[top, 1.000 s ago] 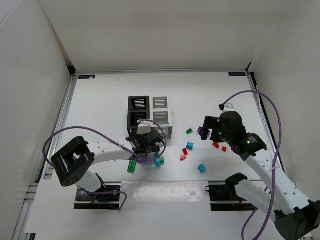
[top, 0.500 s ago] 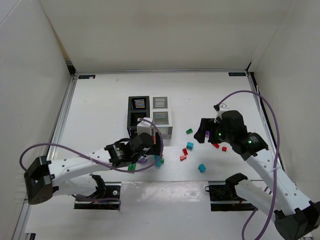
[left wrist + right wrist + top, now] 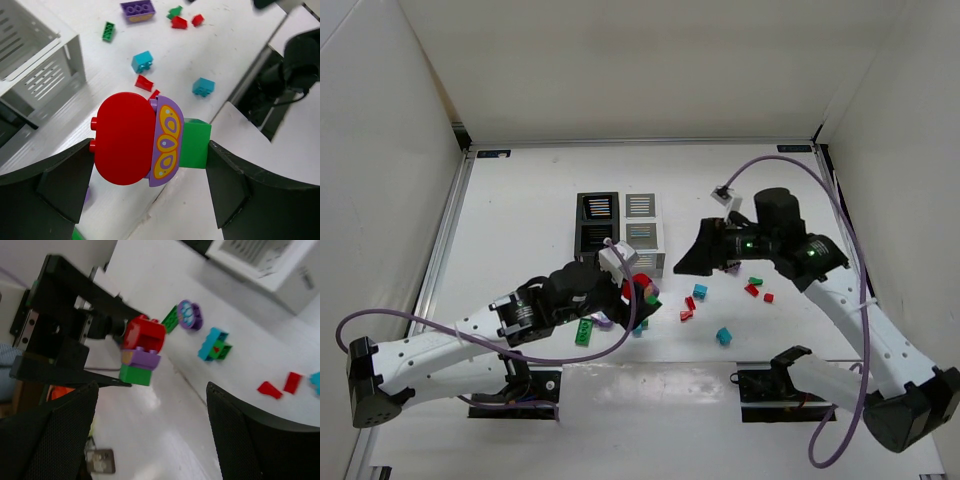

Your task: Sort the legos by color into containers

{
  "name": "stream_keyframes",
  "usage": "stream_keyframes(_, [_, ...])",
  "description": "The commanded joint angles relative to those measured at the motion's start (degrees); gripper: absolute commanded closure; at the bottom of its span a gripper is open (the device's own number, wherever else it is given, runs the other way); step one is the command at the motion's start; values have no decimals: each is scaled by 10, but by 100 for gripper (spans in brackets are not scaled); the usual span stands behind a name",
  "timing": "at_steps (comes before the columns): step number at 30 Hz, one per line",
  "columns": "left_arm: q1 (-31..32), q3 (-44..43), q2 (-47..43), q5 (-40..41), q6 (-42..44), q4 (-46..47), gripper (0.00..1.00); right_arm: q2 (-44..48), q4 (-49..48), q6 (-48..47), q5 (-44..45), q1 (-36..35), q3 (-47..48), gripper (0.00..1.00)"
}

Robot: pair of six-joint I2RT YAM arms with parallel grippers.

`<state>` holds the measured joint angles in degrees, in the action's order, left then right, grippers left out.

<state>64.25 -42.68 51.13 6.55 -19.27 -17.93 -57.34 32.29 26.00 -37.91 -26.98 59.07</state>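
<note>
My left gripper [image 3: 642, 292] is shut on a stacked piece of a red rounded brick, a purple printed brick and a green brick [image 3: 150, 145], held above the table just in front of the white bins. The same stack shows in the right wrist view [image 3: 142, 351]. My right gripper [image 3: 698, 258] is open and empty and points left towards that stack; its jaws stand wide apart [image 3: 152, 437]. The 2x2 bin block [image 3: 618, 232] has black bins on the left and white bins on the right. Loose bricks lie right of it: teal [image 3: 723, 335], red [image 3: 688, 303], green [image 3: 755, 281], purple [image 3: 732, 266].
A green brick [image 3: 584, 331], a purple piece [image 3: 605, 320] and a teal brick [image 3: 638, 325] lie under the left arm. The left wrist view shows a white bin's wall [image 3: 55, 75], a purple brick [image 3: 137, 9] and teal bricks [image 3: 142, 61]. Both arm bases sit at the near edge.
My left gripper has risen off the table and moved right with the red-purple-green stack in it. My right gripper has swung left and turned towards the left gripper.
</note>
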Motion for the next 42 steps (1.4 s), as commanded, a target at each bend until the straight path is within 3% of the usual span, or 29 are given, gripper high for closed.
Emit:
stream_keyframes(1, [3,-33,-3,-62,41,-11,7,-21,-15,16,-18,-60,39,10])
stream_keyframes(24, [9,-91,33,-98,108,-25,8,-149,-97,75,-89,-130,40,10])
stream_keyframes(31, [10,-96,35,-89,120,-18,8,-146,-119,79,-111,-132,28,26])
stream_keyframes(42, [16,-114,31,-67,153,-29,9,-138,-108,73,-143,-130,13,26])
